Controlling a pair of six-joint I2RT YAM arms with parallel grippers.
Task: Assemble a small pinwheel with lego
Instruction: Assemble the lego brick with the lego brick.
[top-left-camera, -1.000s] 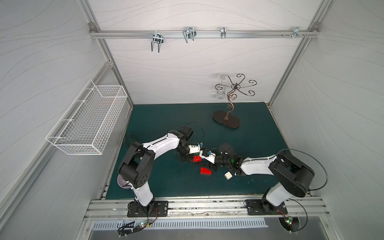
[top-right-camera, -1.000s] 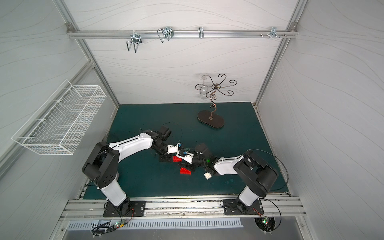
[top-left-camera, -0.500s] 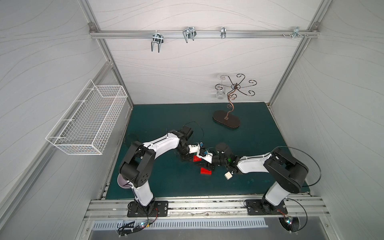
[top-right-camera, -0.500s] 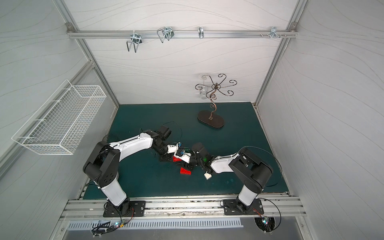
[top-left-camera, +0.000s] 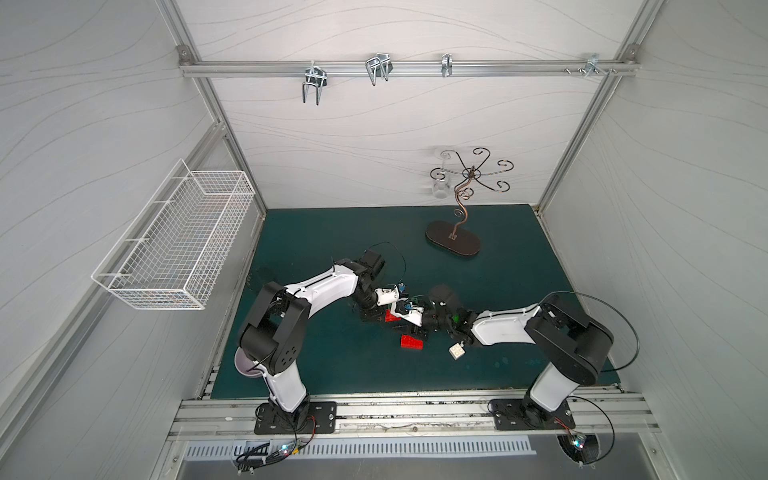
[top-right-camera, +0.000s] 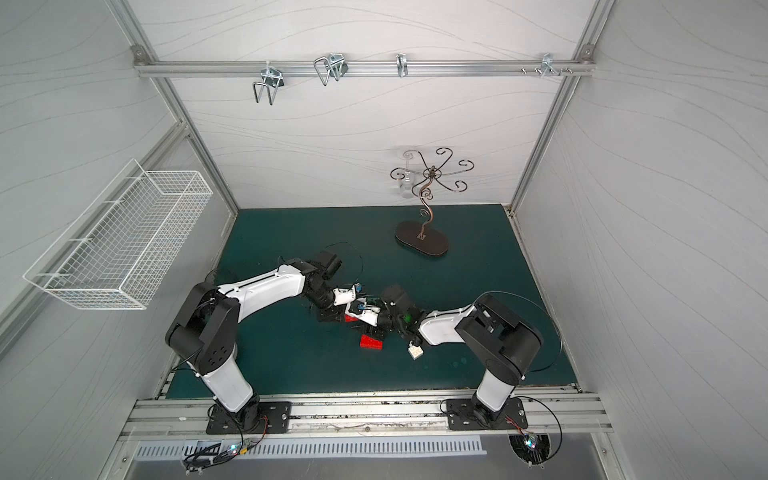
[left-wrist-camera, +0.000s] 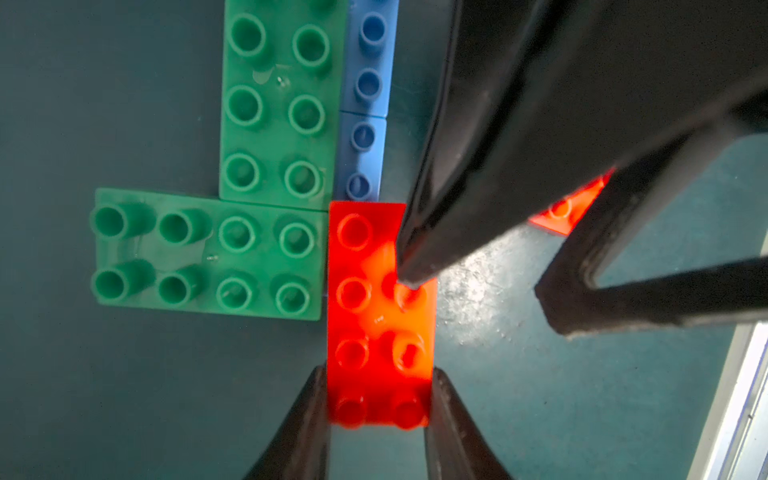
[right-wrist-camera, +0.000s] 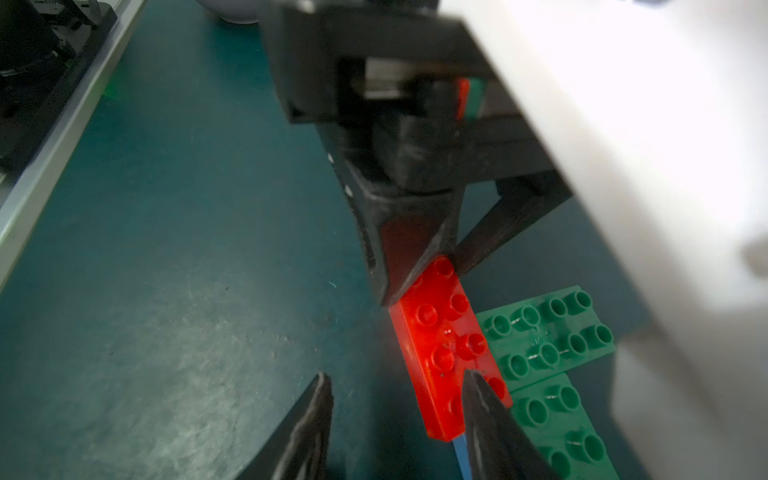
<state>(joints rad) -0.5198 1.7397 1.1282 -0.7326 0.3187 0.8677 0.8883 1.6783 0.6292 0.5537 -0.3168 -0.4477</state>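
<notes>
While the left hand (left-wrist-camera: 378, 374) is clamped across the short end of a red 2x4 brick (left-wrist-camera: 380, 316), one finger on each long side, the step in hand looks like seating that brick as a further arm of the part-built pinwheel (left-wrist-camera: 291, 195). Ahead of its fingertips the brick's long side butts against the end of a green 2x4 brick (left-wrist-camera: 208, 249), which forms an L with a second green brick (left-wrist-camera: 282, 104); blue bricks (left-wrist-camera: 368, 83) show beneath as the lower layer. Facing it, the right hand (right-wrist-camera: 395, 376) has its jaws apart and holds nothing: one fingertip (left-wrist-camera: 415, 266) rests on the red brick's studs, the other hangs beside the brick over the counter (left-wrist-camera: 478, 270). The next move, I judge, calls for a straight downward press from that fingertip while the left hand steadies the brick square; whether it is already seated I cannot tell. A loose red brick (top-left-camera: 412, 343) and the white 2x2 brick (top-left-camera: 457, 351) lie near the right hand, toward the arm bases, not yet used.
</notes>
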